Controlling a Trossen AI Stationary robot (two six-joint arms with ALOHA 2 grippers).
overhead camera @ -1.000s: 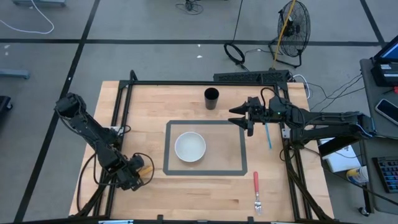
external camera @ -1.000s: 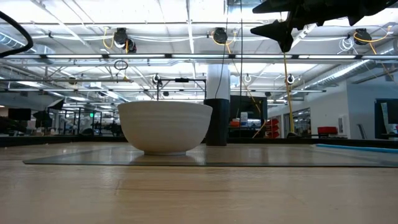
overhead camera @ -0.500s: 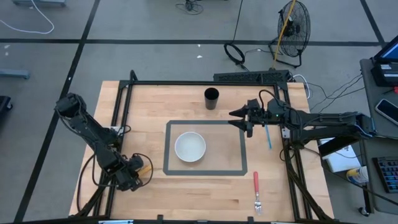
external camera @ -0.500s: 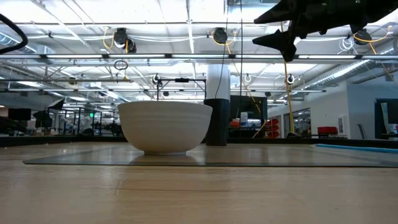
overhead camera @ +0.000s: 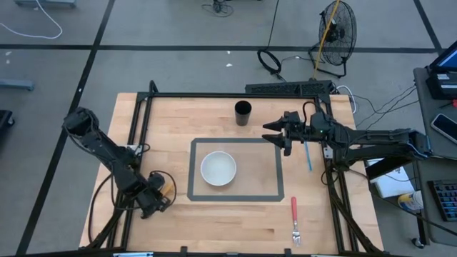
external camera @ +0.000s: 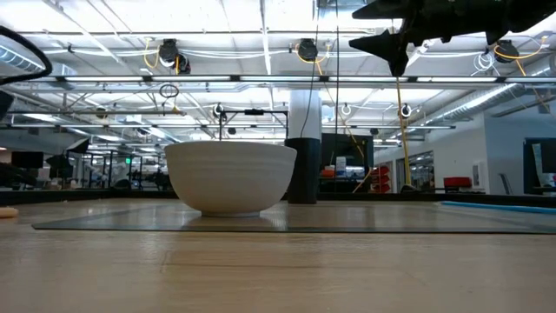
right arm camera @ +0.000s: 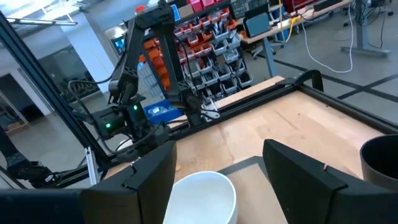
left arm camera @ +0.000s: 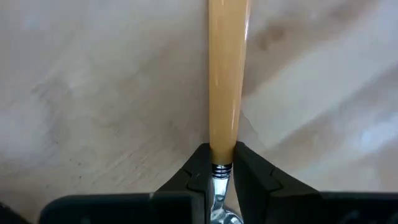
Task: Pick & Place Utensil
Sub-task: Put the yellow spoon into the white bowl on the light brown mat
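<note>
My left gripper (overhead camera: 153, 200) sits low at the table's near-left corner, shut on an orange-handled utensil (overhead camera: 167, 188). The handle's free end (external camera: 3, 211) shows at table height in the low view. My right gripper (overhead camera: 274, 133) hangs open and empty high above the mat's far-right corner, shown as (external camera: 391, 43) in the low view. A white bowl (overhead camera: 218, 168) stands on a grey mat (overhead camera: 270, 171). On the bare wood lie a blue utensil (overhead camera: 308, 154) right of the mat and a red-handled fork (overhead camera: 293, 218) near the near edge. My left gripper (left arm camera: 221, 155) pinches the orange-handled utensil between its two fingertips where the handle meets the metal neck (left arm camera: 219, 167). The fingers lie in line with the utensil, and the handle (left arm camera: 227, 74) runs straight out from them over the wood. Whether the handle rests on the table does not show.
A black cup (overhead camera: 243, 113) stands beyond the mat's far edge. A dark metal frame (overhead camera: 235, 93) runs along the far edge and both sides of the table. Bare wood lies between the mat and the near edge.
My left gripper has shifted a little toward the table's right and far side with the orange-handled utensil. The handle's end has come into the low view at its left edge. My right gripper has bobbed slightly and stayed open.
</note>
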